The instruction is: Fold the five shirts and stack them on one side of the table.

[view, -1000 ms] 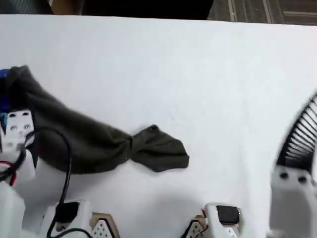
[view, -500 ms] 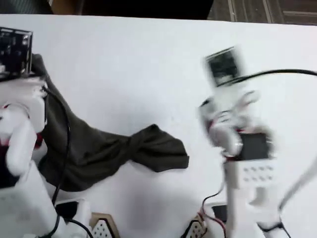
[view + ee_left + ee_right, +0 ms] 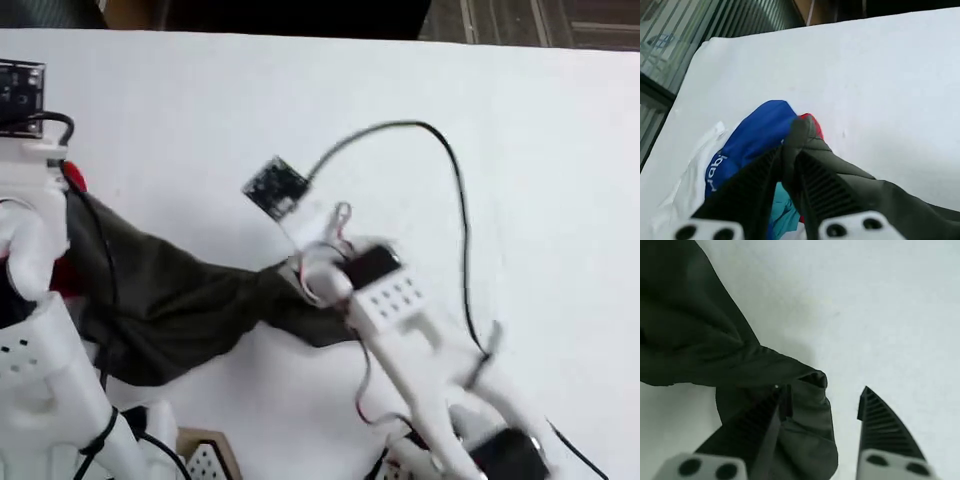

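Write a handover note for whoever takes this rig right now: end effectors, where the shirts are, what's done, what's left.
The left end effector is shut on one end of the dark shirt, by the heap.
The right end effector is open over the shirt's other end, not yet gripping.
The dark shirt lies bunched across the table; the heap, with blue, red and white cloth, is crumpled by the left arm.
Done: nothing visibly folded.
Left: fold the dark shirt, then the heap, and stack.
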`<action>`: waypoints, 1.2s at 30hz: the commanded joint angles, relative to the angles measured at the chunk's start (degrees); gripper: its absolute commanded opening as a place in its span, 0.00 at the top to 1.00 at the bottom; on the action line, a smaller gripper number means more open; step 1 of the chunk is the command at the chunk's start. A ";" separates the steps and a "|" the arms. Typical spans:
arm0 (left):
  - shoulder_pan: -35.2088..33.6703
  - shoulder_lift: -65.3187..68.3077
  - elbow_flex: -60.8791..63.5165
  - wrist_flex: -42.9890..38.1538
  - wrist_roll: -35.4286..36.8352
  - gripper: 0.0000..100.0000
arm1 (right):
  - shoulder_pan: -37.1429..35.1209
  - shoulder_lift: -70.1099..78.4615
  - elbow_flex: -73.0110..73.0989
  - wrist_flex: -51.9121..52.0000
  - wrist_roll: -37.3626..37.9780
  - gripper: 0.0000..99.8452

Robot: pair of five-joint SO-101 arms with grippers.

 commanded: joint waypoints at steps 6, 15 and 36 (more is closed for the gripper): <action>-2.90 -0.35 -0.04 -0.97 -0.62 0.97 | -14.20 13.58 -14.95 10.51 -0.35 0.77; -3.16 -0.26 -0.04 -0.97 -0.62 0.97 | -21.05 14.55 -7.82 4.18 -0.18 0.77; -1.23 -0.26 8.84 2.64 -0.62 0.97 | 11.56 26.51 -29.45 14.90 2.81 0.98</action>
